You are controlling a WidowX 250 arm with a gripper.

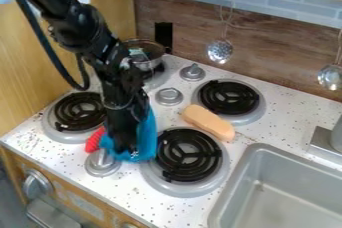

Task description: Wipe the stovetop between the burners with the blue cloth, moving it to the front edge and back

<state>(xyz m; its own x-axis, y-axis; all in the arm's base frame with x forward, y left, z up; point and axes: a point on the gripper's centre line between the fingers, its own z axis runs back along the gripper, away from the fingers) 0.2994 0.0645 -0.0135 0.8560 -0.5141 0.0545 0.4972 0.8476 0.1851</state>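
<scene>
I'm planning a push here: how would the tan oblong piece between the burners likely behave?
The tan oblong piece would probably hold its shape, lying straight with full, rounded ends. Its rounded edges suggest it might rock or roll, and its smooth-looking surface could slip over the counter.

Rumpled blue cloth (146, 139) on the speckled stovetop (137, 187), between two black coil burners (217, 157)

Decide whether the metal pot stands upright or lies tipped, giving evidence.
Upright: the pot sits on a back burner, its round rim facing up.
</scene>
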